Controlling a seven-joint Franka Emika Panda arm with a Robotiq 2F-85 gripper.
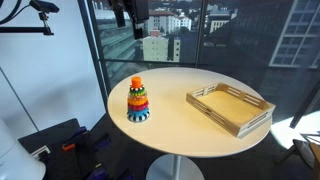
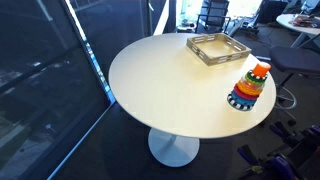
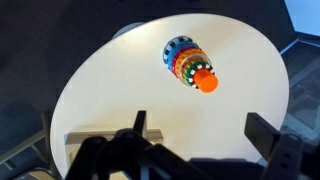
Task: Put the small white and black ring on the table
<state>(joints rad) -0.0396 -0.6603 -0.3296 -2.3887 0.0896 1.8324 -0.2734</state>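
Currently I am in the approach step: the end effector (image 3: pixel 198 128) hangs high above the round cream worktop (image 3: pixel 105 80), fingers apart, holding nothing. The small white and black ring (image 3: pixel 172 50) appears to sit high on the multicoloured stack of rings with an orange top (image 3: pixel 192 68). I can separate it from the black and white striped base. Next move, in my judgement: descend and lift off the upper rings. In both exterior views the ring is small but visible.

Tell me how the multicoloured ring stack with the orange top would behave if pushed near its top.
The multicoloured ring stack looks taller than its base is wide, so a high push would probably tip it. It stands near the edge of the round cream table and might slide off.
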